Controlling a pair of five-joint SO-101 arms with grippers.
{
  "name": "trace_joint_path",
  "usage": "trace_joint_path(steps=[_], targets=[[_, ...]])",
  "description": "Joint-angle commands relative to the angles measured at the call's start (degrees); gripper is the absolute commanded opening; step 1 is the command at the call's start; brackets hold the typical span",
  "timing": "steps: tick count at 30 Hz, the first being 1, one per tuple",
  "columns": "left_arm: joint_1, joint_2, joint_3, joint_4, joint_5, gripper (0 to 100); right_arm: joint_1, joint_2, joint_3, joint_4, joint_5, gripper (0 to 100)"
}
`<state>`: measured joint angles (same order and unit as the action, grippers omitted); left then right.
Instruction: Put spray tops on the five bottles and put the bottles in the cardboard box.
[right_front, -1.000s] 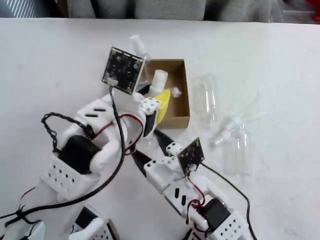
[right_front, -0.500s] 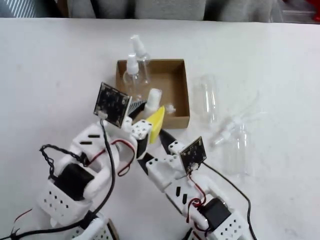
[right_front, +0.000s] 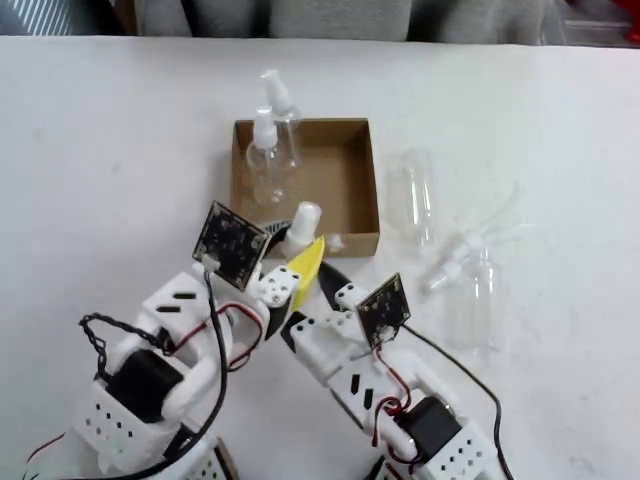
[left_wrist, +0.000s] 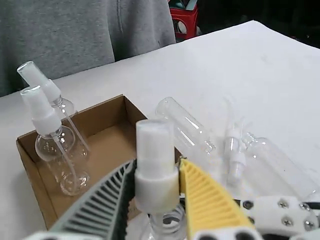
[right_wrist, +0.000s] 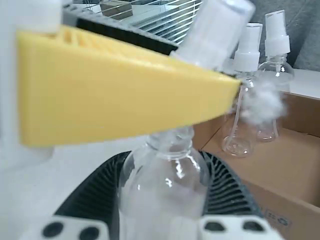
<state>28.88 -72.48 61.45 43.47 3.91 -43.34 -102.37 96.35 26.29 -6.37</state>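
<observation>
My left gripper (left_wrist: 156, 176) is shut on a white spray top (left_wrist: 156, 159), held between its grey and yellow fingers just above the neck of a clear bottle (right_wrist: 161, 192). My right gripper (right_wrist: 160, 202) is shut on that bottle and holds it upright. In the high view both grippers meet just in front of the cardboard box (right_front: 358, 190), with the spray top (right_front: 304, 217) at its near wall. One capped bottle (right_front: 264, 158) stands in the box's far left corner. A second capped bottle (right_front: 279, 105) is at the far rim.
To the right of the box lie two clear bottles without tops (right_front: 414, 198) (right_front: 476, 295), and two loose spray tops with their tubes lie between them. Both arms crowd the table's near middle. The left half of the table is bare.
My left arm has pulled back from over the box toward the near side, carrying the spray top to just above the bottle in my right gripper. The right arm has barely moved.
</observation>
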Motion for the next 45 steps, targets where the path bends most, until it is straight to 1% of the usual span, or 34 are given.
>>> trace_joint_path(steps=[1, 6, 17, 28, 30, 35, 39, 41, 45], targets=[[0.22, -4.44, 0.79, -1.32, -0.79, 2, 1.19, -0.75, 0.53, 0.13, -0.18, 5.2], [0.66, -10.24, 5.19, -1.32, -0.97, 2, 1.19, -0.75, 0.53, 0.13, -0.18, 5.2], [8.04, -19.74, 14.68, -1.67, -0.79, 2, 3.65, -0.75, 0.53, -0.22, -0.18, 5.3], [7.52, -22.99, 19.25, -1.76, -0.79, 2, 3.82, -0.75, 0.53, -0.31, -0.18, 5.6], [6.29, -23.69, 19.25, -1.76, -0.79, 2, 4.53, -0.75, 0.53, -0.31, -0.18, 5.4], [0.66, -26.95, 21.27, -6.15, -0.79, 2, 5.58, -0.75, 0.53, -0.40, -0.18, 5.3], [-0.22, -31.25, 26.29, -9.41, -0.97, 2, 5.49, -0.75, 0.53, -0.40, -0.18, 5.3], [0.13, -32.57, 27.34, -9.41, -0.88, 5, 5.49, -0.75, 0.53, -0.40, -0.18, 5.3], [-0.04, -32.48, 27.34, -9.05, -0.70, 20, 5.49, -0.75, 0.53, -0.40, -0.18, 5.3]])
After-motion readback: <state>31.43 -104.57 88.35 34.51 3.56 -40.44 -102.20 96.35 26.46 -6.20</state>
